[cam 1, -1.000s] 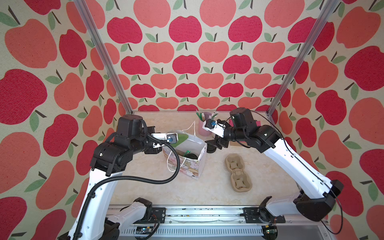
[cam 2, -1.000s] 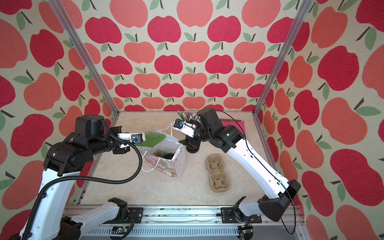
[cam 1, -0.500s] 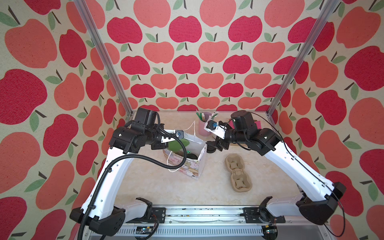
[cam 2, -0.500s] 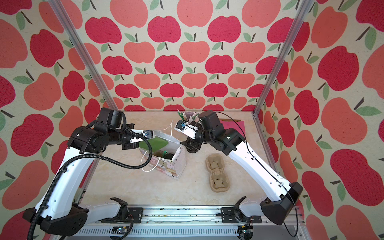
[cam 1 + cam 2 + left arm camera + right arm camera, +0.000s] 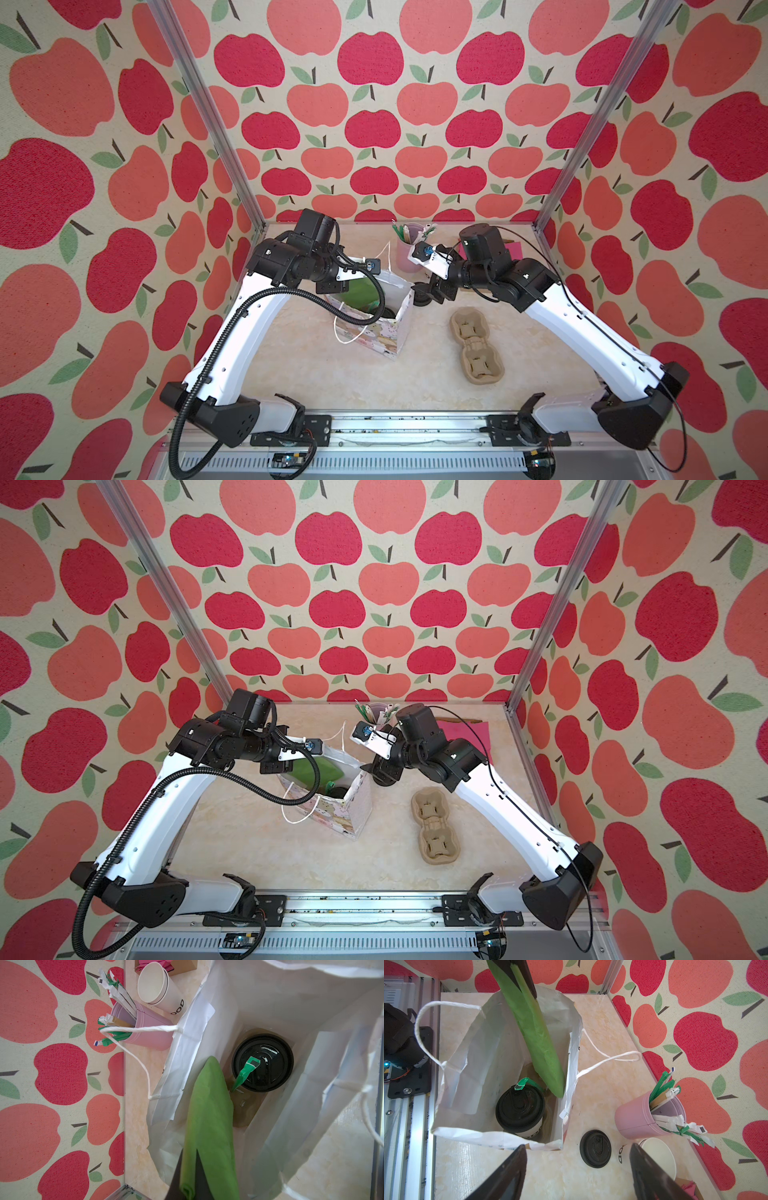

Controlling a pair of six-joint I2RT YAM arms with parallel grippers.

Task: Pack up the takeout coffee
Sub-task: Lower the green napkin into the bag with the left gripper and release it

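The white paper cup with black sip lid (image 5: 520, 1109) stands inside the white paper carrier bag (image 5: 483, 1043). The left claw (image 5: 189, 1167) pinches a green folded sheet (image 5: 207, 1115) above the bag; the right claw (image 5: 577, 1147) gapes empty beside it.

The cream walls (image 5: 316, 137) bear red and coral apples with green leaves, the table (image 5: 332, 374) is marbled beige, the bag (image 5: 477, 1076) white, napkin (image 5: 542, 1043) green, coffee lid (image 5: 520, 1109) black, holder (image 5: 631, 1122) pink, carrier (image 5: 477, 345) tan

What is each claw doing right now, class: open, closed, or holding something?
Left claw: closed on the green napkin.
Right claw: open, holding nothing.
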